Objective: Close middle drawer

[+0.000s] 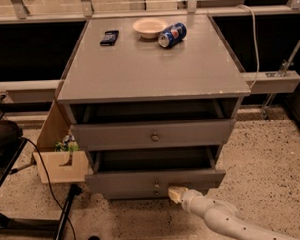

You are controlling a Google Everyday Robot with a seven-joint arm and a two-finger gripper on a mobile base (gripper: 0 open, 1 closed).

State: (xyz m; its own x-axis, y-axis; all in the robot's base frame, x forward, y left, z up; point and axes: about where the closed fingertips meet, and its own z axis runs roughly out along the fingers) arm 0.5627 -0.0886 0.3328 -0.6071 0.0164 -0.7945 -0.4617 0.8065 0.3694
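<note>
Camera view: the grey cabinet (pixel 153 72) is standing on speckled floor, its top surface carrying a white bowl (pixel 149 27), a blue soda can (pixel 171 34) lying on its side and a small dark flat item (pixel 109 37), all at the back, well apart from the work. The uppermost drawer (pixel 116 136) is sitting slightly out. The middle drawer (pixel 122 181) below it is sticking out further, its inside showing, so it is not closed yet. The gripper (pixel 176 194) is sitting low at that front's bottom edge, just right of the knob (pixel 155 183), seemingly touching it. It is probably placed there for pushing the flat front in rather than for grabbing the knob. The jaws are closed. The arm (pixel 217 221) is reaching in from the lower right, roughly along the slide direction. A wooden box (pixel 63 167) is sitting beside the cabinet's left, out of the drawer's path.
</note>
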